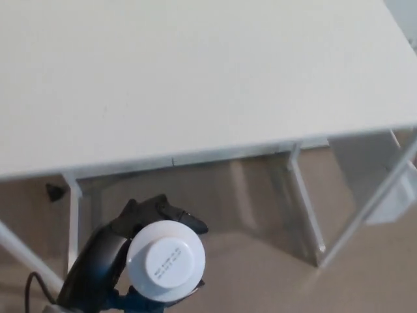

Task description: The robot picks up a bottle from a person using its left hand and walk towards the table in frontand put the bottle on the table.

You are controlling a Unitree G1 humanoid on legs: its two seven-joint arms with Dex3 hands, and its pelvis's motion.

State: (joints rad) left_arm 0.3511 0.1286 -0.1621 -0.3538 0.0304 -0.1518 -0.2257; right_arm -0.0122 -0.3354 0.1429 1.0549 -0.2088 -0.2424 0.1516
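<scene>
One bottle [165,260], white cap up, sits at lower left of the frame, clasped by the left hand [124,244]'s curled black fingers, below the one white table [195,78]'s near edge.

The left hand [114,251] grips a white-capped bottle [165,259] upright at the near left, just short of the white table [195,78] edge.

The bottle cap [165,259] bears print (too blurred to read).

White table [195,78] (pale metal legs [305,208]) stands on tan floor [260,280].
</scene>
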